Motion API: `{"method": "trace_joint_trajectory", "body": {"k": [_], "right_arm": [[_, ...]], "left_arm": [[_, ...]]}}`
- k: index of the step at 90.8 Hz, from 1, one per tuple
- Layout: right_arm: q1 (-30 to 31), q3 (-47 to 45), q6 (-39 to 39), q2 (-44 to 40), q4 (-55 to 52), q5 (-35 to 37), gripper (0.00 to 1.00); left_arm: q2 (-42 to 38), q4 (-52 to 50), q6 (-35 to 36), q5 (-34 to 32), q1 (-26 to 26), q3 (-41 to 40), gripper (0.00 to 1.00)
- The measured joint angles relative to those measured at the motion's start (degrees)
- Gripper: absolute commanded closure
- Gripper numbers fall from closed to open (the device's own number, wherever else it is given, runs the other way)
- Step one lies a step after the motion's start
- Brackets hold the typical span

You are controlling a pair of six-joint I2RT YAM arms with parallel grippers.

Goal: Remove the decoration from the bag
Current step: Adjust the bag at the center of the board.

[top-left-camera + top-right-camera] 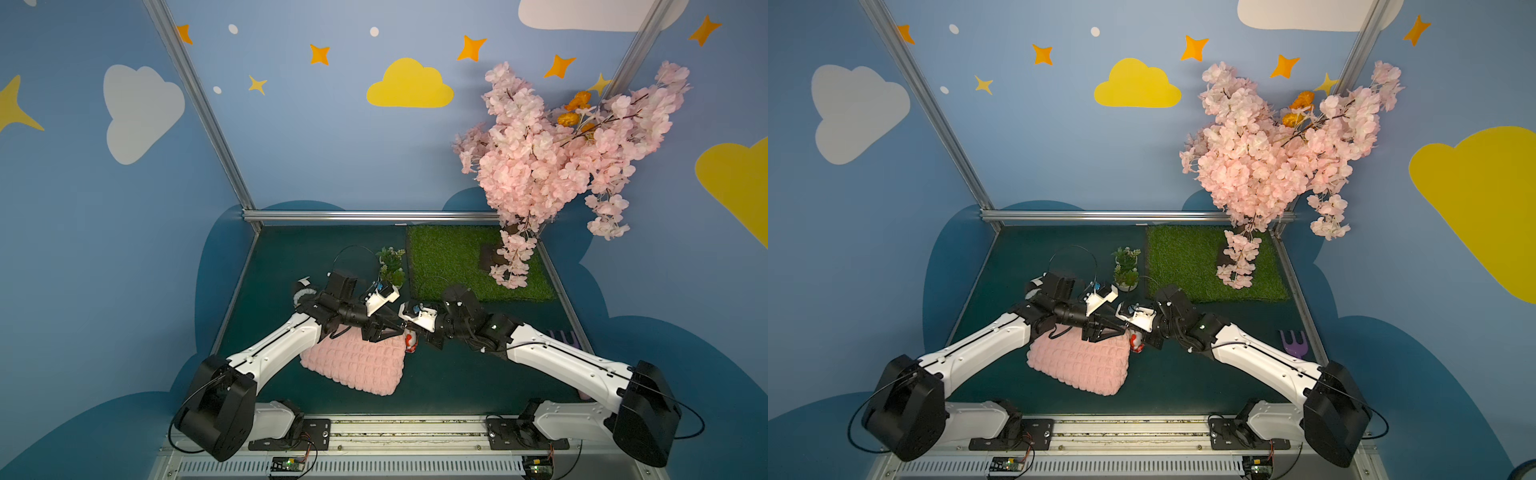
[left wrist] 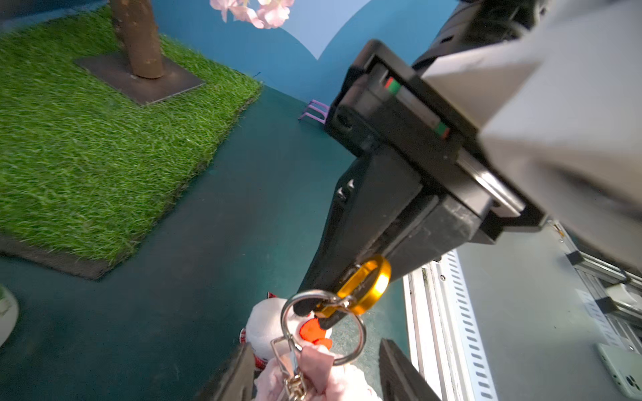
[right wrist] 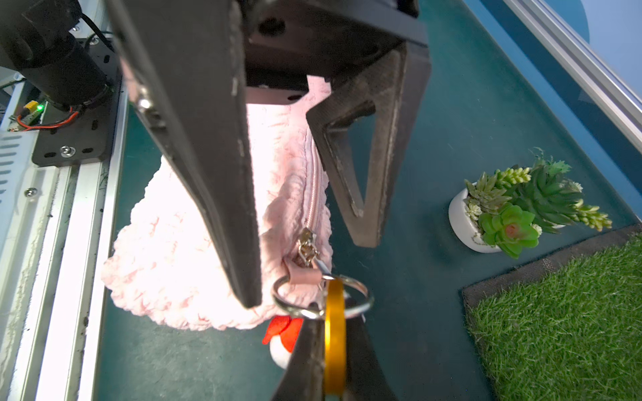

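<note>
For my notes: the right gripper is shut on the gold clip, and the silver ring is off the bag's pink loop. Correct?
Not quite: the right wrist view shows the silver ring threaded through the bag's pink loop. The rest is right.

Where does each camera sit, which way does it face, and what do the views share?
Top views: high above the arms' bases, looking down on the table; both arms show, meeting at the bag.
Left wrist: faces the right gripper, shut on the gold clip; own fingertips show.
Right wrist: faces the left gripper, open astride the bag's zip end; own fingertips show.
Shared: both wrist views show the silver ring and decoration.
</note>
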Motion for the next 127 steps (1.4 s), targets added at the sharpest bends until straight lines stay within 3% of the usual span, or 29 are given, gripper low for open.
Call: {"method": "trace_joint_trajectory", "body": {"k": [30,51,65,86,116,127], "right_arm": [[-0.8,0.0,-0.2,0.0,-1.2,0.0,1.0],[-1.1,0.0,-0.2,0.0,-1.5,0.0,1.0],[-1.3,0.0,-0.2,0.0,-1.8,0.0,1.0],[-2.0,0.0,-0.2,0.0,-2.0,0.0,1.0],[-2.1,0.0,-0.3,0.3,-2.1,-0.7,1.0],[-2.1,0.0,-0.3,0.8,-2.7,-0.8,1.0]], "left_arm": [[5.8,-0.5,0.8,5.9,-1.0,2.1,0.42],[8.6,0.2,0.7,5.9,-1.8,4.1,0.54],[8.5,0.9,0.8,4.9,-2.0,4.1,0.69],[7.2,0.1,2.2,2.8,-2.2,4.0,0.82],[3.1,-3.4,5.9,-3.7,-3.2,4.0,0.97],[1.6,-4.5,7.0,-7.2,-3.8,4.0,0.98]]}}
